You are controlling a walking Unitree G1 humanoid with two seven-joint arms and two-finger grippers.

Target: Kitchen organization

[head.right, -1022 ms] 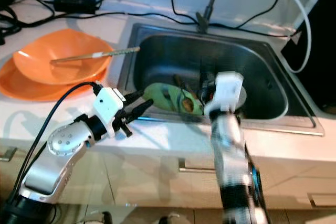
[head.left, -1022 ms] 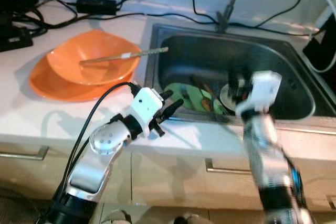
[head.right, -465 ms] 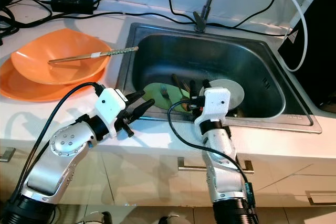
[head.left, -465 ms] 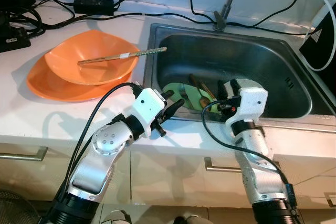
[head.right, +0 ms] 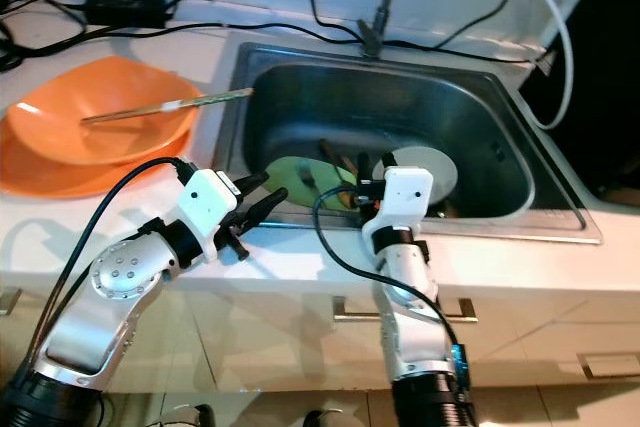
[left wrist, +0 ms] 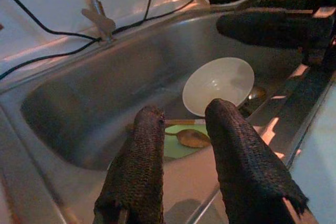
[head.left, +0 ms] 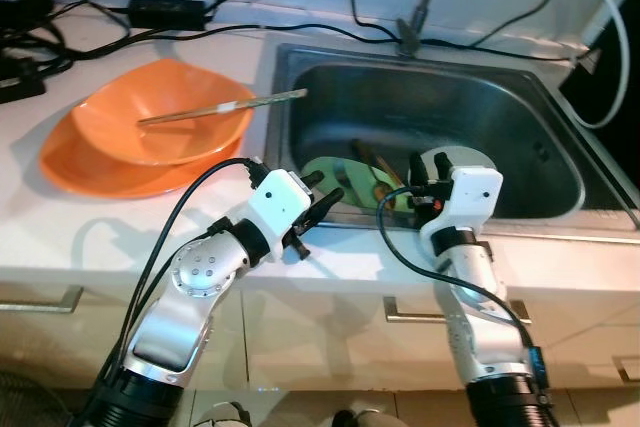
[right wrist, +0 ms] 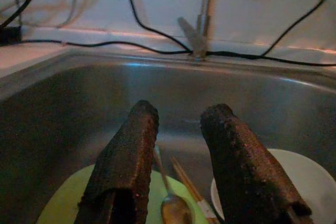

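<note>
sink [head.left: 545,127] holds green plate [head.left: 325,175], both grippers above front edge

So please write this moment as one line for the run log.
left gripper: open, at sink front edge | right gripper: open, over green plate | white bowl: in sink

A sink [head.left: 520,117] sat sunk in the counter [head.left: 60,222], with a faucet [head.left: 415,22] behind it. In the basin a plate [head.left: 330,175] lay to the left, a spoon [right wrist: 176,208] and chopsticks [head.left: 375,159] on it, and a white dish [head.right: 430,169] just to its right. On the counter left of the sink, a bowl [head.left: 150,132] rested on a platter [head.left: 90,175], and a long stick [head.left: 225,107] lay across the bowl, its end reaching over the sink's edge. Cables [head.left: 150,32] ran along the counter behind.
</note>
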